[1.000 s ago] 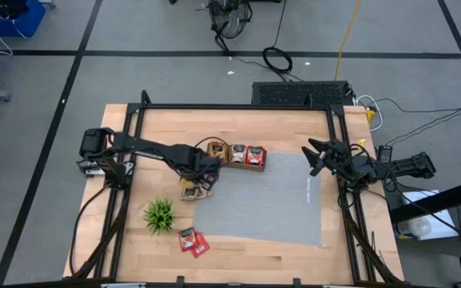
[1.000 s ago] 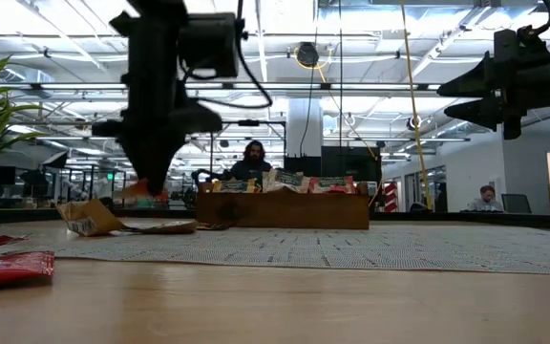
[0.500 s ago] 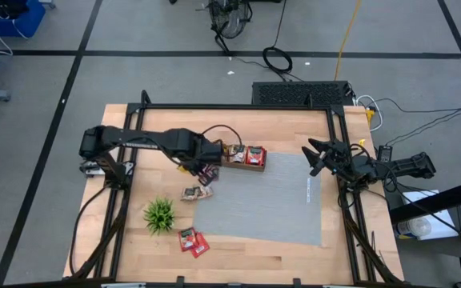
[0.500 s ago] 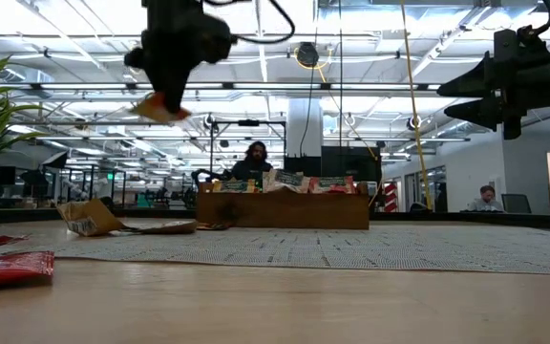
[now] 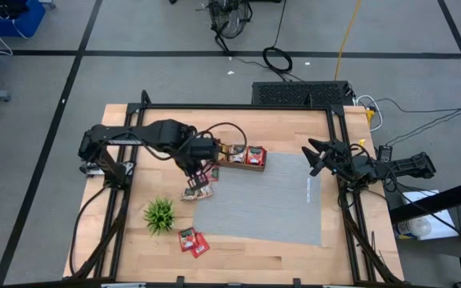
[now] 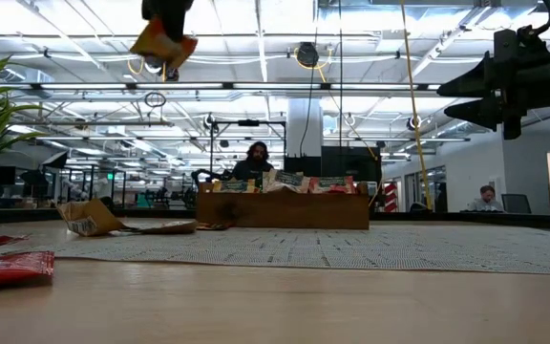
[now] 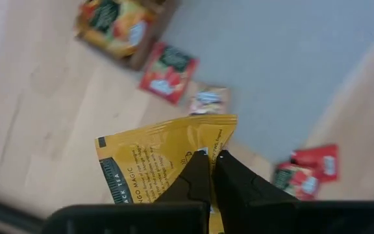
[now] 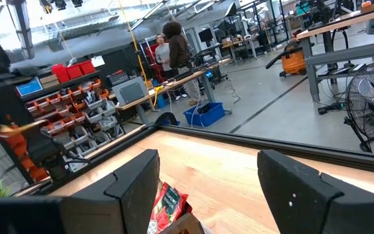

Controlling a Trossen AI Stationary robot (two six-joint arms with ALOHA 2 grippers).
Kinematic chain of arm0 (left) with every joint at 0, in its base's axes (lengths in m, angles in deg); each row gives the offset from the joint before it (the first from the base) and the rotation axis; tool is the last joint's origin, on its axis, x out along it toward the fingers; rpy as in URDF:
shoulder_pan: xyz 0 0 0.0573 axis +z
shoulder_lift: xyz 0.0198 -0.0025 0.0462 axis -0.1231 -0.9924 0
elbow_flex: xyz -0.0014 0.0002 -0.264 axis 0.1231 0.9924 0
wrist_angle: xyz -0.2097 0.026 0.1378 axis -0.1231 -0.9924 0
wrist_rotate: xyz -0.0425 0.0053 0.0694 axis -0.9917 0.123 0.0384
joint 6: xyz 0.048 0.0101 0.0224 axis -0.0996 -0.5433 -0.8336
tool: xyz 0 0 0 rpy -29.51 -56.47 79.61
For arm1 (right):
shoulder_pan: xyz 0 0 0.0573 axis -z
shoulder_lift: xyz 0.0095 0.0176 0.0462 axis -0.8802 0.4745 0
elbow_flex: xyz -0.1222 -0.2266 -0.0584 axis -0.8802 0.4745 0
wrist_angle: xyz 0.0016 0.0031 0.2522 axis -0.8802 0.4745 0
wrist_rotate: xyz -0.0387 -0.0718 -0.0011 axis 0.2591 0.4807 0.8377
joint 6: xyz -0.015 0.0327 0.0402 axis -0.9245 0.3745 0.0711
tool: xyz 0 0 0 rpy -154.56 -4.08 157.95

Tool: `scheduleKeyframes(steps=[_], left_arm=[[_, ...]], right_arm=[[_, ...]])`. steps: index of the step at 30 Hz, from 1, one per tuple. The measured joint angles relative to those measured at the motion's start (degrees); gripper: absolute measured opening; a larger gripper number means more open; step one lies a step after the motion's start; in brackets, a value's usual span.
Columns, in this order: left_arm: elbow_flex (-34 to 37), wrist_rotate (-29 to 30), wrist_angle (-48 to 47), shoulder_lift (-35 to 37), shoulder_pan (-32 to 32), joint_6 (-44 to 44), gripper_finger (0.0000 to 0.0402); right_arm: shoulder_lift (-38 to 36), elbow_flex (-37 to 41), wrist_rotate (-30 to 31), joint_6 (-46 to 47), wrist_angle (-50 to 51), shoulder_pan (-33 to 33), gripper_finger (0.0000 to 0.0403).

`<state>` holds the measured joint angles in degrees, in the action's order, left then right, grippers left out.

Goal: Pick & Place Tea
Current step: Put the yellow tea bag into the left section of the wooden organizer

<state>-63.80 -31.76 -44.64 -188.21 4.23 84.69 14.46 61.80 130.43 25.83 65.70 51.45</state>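
Nearest the front edge of the surface [image 5: 294, 254], two red packets [image 5: 192, 241] lying flat, a plant [image 5: 159, 214] just beside them. Further in, a grey mat [image 5: 270, 200] with a crumpled packet [image 5: 196, 191] at its left corner. Above that, left pincer [image 5: 206, 162] lifted high, clamped tight on a yellow packet [image 7: 164, 162] hanging clear of everything. Beyond, a wooden tray [image 5: 246, 157] holding upright packets. Off at the right edge, right pincer [image 5: 317, 158] hovering, fingers spread wide, holding nothing.
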Motion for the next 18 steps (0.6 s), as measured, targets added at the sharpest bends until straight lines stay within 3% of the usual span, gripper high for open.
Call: scheduleKeyframes(steps=[6,18], left_arm=[[-3.7,0.1,0.0,0.0,-2.6,-4.7,0.0009],[-2.5,14.3,1.2,-2.6,0.7,-20.2,0.0009]], right_arm=[[0.0,0.0,0.0,0.0,0.0,0.0,0.0242],[0.0,0.0,0.0,0.0,0.0,0.0,0.0242]])
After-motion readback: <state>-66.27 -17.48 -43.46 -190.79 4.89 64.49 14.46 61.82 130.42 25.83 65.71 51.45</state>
